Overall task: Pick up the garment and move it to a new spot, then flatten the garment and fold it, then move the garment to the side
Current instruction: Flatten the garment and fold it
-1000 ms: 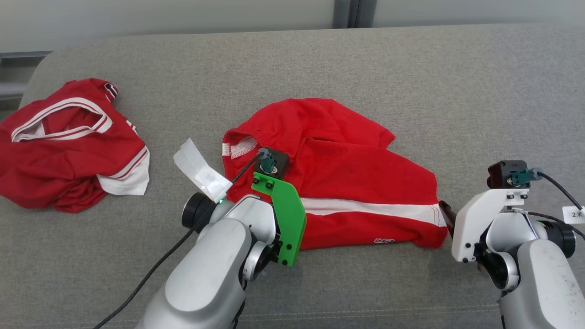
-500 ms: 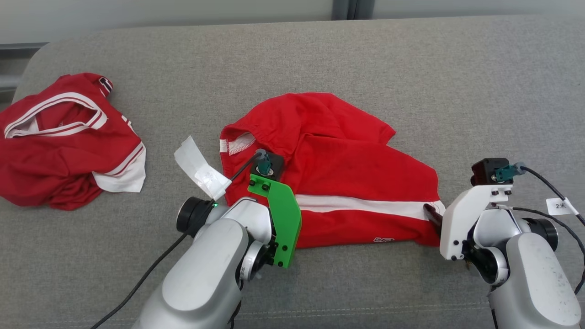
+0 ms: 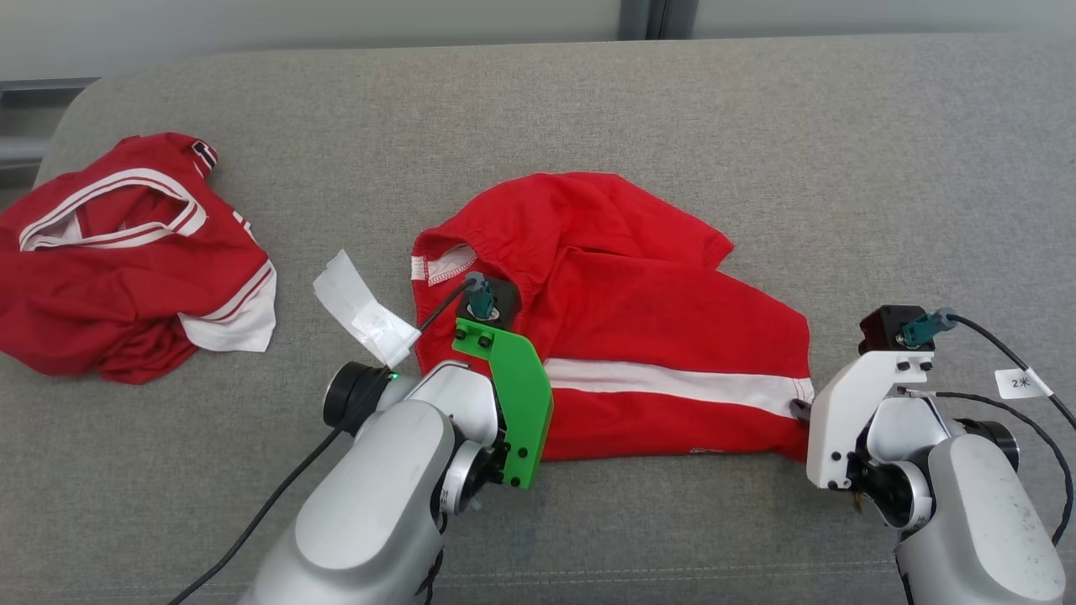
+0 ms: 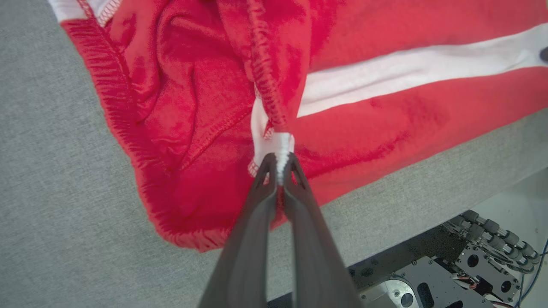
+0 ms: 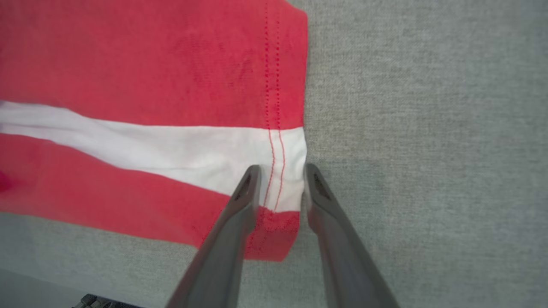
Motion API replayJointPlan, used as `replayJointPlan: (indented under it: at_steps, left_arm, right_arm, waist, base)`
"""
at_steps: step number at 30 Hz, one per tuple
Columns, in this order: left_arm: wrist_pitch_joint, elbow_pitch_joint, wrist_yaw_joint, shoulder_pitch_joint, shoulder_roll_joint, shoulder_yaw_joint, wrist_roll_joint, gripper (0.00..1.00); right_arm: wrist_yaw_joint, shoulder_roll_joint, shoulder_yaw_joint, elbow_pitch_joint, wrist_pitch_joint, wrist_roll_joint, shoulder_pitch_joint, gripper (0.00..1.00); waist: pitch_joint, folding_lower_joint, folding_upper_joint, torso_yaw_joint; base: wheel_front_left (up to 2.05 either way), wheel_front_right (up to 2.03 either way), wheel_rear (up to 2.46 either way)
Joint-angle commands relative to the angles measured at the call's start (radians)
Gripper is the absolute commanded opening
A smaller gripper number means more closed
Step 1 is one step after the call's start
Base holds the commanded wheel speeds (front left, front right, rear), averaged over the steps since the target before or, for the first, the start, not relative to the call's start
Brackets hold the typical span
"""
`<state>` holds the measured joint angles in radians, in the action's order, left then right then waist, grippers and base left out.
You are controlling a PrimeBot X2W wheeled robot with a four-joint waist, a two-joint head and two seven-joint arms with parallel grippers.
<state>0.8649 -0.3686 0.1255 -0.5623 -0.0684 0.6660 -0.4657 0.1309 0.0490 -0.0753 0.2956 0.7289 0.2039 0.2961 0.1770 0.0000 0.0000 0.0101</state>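
Left hand [image 4: 279, 161] pinches the garment [image 3: 639, 311] edge; right hand [image 5: 281, 169] gapes astride its hem.

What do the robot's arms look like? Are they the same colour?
Both are rounded and silvery. The left arm has a green bracket, the right arm a white bracket. A black cable with a white tag runs off each. The left end effector and right end effector have long dark fingers.

Left pincer [image 4: 279, 166] pinched tight, fingertips [image 4: 266, 173] together, right pincer [image 5: 280, 175] with fingers [image 5: 246, 190] parted, left forearm [image 3: 370, 504] and right forearm [image 3: 979, 512] angled forward
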Motion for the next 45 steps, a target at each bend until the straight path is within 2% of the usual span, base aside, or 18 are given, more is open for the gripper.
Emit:
replayJointPlan:
  at_steps: [1, 11, 12, 13, 14, 25, 26, 27, 29, 30, 31, 39, 45]
  left_arm:
    - [-0.015, 0.002, 0.008, -0.008, -0.005, -0.008, -0.006, 0.00]
    - [-0.056, -0.017, 0.020, 0.019, 0.000, -0.020, -0.026, 0.00]
    - [-0.056, -0.018, 0.022, 0.020, 0.000, -0.019, -0.027, 0.00]
    - [-0.056, -0.018, 0.023, 0.021, 0.000, -0.017, -0.029, 0.00]
    - [-0.056, -0.018, 0.024, 0.022, 0.001, -0.016, -0.031, 0.00]
    - [-0.051, -0.009, 0.026, 0.021, 0.002, 0.000, -0.036, 0.00]
    - [-0.051, -0.009, 0.026, 0.019, 0.002, 0.000, -0.037, 0.00]
    - [-0.052, -0.008, 0.026, 0.017, 0.001, 0.000, -0.037, 0.00]
    - [-0.053, -0.007, 0.028, 0.012, -0.001, 0.000, -0.038, 0.00]
    - [-0.054, -0.007, 0.028, 0.010, -0.003, -0.001, -0.039, 0.00]
    - [-0.055, -0.007, 0.029, 0.008, -0.004, -0.001, -0.040, 0.00]
    - [-0.086, -0.007, 0.035, -0.001, -0.006, -0.017, -0.050, 0.00]
    - [-0.187, 0.016, 0.025, -0.027, 0.008, -0.072, -0.107, 0.00]
  right_arm:
    - [0.000, 0.003, -0.004, 0.003, -0.004, 0.004, -0.005, 0.00]
    - [0.000, 0.003, -0.036, 0.000, -0.024, -0.010, -0.024, 0.00]
    - [0.000, 0.002, -0.034, 0.001, -0.023, -0.013, -0.025, 0.16]
    - [0.000, 0.002, -0.032, 0.002, -0.020, -0.013, -0.026, 0.49]
    - [0.000, 0.002, -0.031, 0.002, -0.018, -0.011, -0.028, 1.00]
    - [0.000, 0.002, -0.017, 0.044, -0.020, 0.009, -0.017, 1.00]
    - [0.000, 0.002, -0.016, 0.053, -0.023, 0.011, -0.013, 0.96]
    - [0.000, 0.002, -0.014, 0.061, -0.024, 0.015, -0.011, 0.68]
    - [0.000, 0.001, -0.014, 0.074, -0.031, 0.014, -0.006, 0.22]
    - [0.000, 0.001, -0.015, 0.079, -0.036, 0.013, -0.003, 0.05]
    - [0.000, 0.001, -0.015, 0.085, -0.041, 0.013, 0.000, 0.00]
    - [-0.001, 0.003, -0.033, 0.102, -0.074, 0.001, 0.031, 0.00]
    - [-0.001, 0.003, -0.046, 0.053, -0.167, 0.024, 0.088, 0.00]
  waist:
    - [-0.004, 0.0000, 0.0000, -0.001]
    - [-0.039, 0.0000, 0.0000, 0.000]
    - [-0.042, 0.0000, 0.0000, 0.000]
    - [-0.044, 0.0000, 0.0000, 0.000]
    - [-0.045, 0.0000, 0.0000, 0.000]
    - [-0.026, 0.0000, 0.0000, 0.010]
    - [-0.023, 0.0000, 0.0000, 0.012]
    - [-0.021, 0.0000, 0.0000, 0.013]
    - [-0.018, 0.0000, 0.0000, 0.015]
    - [-0.016, 0.0000, 0.0000, 0.016]
    - [-0.015, 0.0000, 0.0000, 0.016]
    - [-0.010, 0.0000, 0.0000, 0.014]
    - [-0.012, 0.0000, 0.0000, 0.006]
  base:
    - [0.00, 0.00, 0.00]
    - [0.00, 0.00, 0.00]
    - [0.00, 0.00, 0.00]
    - [0.00, 0.00, 0.00]
    - [0.00, 0.00, 0.00]
    - [0.00, 0.00, 0.00]
    - [0.00, 0.00, 0.00]
    - [0.00, 0.00, 0.00]
    - [0.00, 0.00, 0.00]
    - [0.00, 0.00, 0.00]
    - [0.00, 0.00, 0.00]
    - [0.00, 0.00, 0.00]
    - [0.00, 0.00, 0.00]
